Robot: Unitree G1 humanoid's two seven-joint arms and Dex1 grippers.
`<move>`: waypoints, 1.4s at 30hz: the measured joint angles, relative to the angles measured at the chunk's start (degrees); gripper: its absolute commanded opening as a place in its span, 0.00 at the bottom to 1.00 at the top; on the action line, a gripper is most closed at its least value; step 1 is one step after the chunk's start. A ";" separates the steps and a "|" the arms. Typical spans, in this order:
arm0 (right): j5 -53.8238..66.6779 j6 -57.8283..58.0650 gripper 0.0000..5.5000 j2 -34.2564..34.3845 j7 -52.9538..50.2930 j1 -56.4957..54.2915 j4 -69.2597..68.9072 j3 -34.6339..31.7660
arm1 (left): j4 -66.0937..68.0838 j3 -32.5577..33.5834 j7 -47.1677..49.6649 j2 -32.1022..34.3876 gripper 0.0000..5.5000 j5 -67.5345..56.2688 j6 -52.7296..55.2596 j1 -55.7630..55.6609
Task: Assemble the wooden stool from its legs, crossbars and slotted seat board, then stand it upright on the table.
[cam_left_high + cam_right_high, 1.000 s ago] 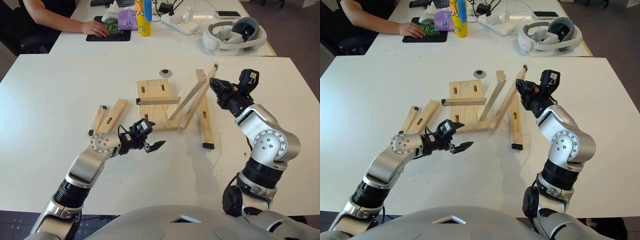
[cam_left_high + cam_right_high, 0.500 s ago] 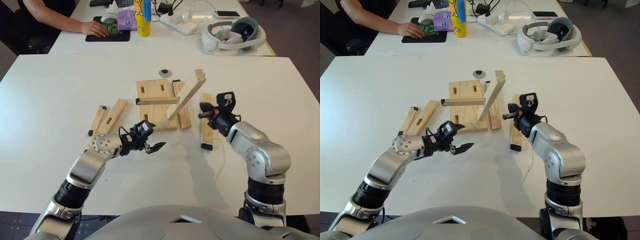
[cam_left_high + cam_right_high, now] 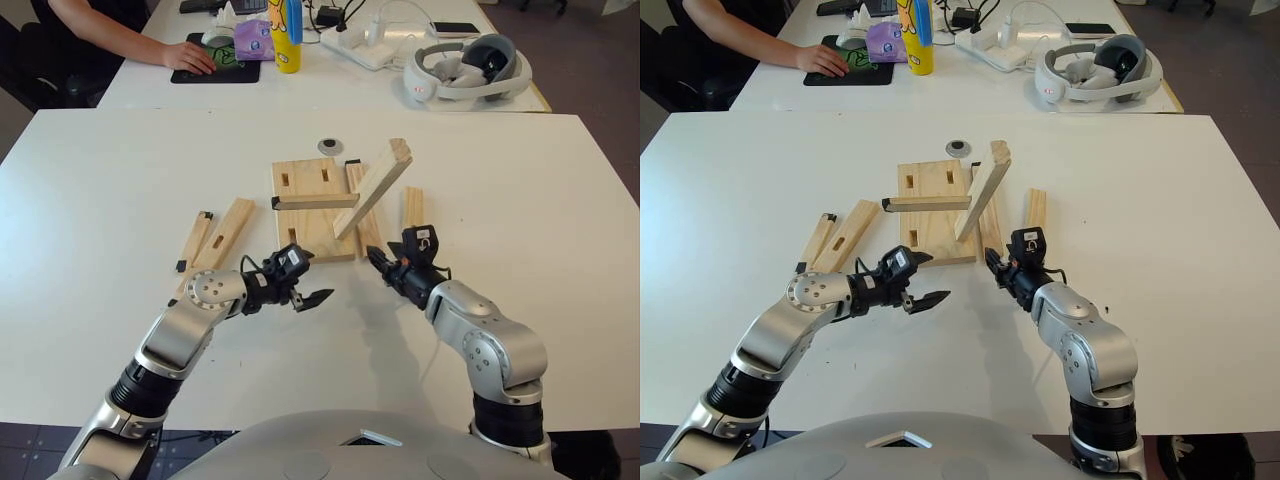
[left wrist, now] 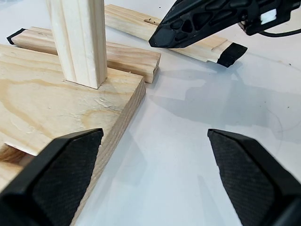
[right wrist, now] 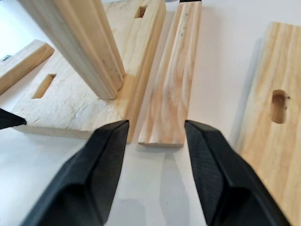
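The slotted seat board (image 3: 305, 212) lies flat mid-table. One leg (image 3: 375, 185) stands tilted in its right side, and a crossbar (image 3: 316, 201) sticks out from the leg above the board. A second leg (image 3: 366, 222) lies flat against the board's right edge, with a slotted piece (image 3: 412, 208) just beyond it. Two more pieces (image 3: 228, 232) lie to the left of the board. My left gripper (image 3: 308, 291) is open at the board's near edge (image 4: 123, 117). My right gripper (image 3: 382, 264) is open at the near end of the flat leg (image 5: 170, 94), empty.
A small grey disc (image 3: 333, 146) sits behind the board. A second table at the back holds a headset (image 3: 468, 72), a yellow bottle (image 3: 288, 35) and a person's hand (image 3: 190, 58) on a dark mat. Bare tabletop lies to the far left, far right and in front.
My right gripper left the leaning legs and dropped toward me to the board's near right corner. One of the two leaning legs now lies flat beside the board. The left arm barely moved.
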 measured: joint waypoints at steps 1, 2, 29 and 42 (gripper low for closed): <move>-1.06 -0.69 0.54 0.03 -0.44 0.01 0.02 0.82 | 0.00 -0.06 -0.35 0.12 0.75 -0.03 0.01 -0.09; -1.86 -1.25 0.56 0.05 -0.82 0.02 0.08 1.41 | 0.01 -0.09 -0.63 0.17 0.75 -0.16 0.03 -0.19; -13.48 -10.82 0.67 3.16 -2.46 -2.59 13.60 6.41 | 1.72 -0.74 -3.21 0.39 0.75 -0.30 0.08 -3.57; -13.95 -10.17 0.37 4.39 -2.43 -4.09 16.54 6.24 | 2.69 -0.74 -3.39 0.32 0.75 -0.27 -0.33 -4.31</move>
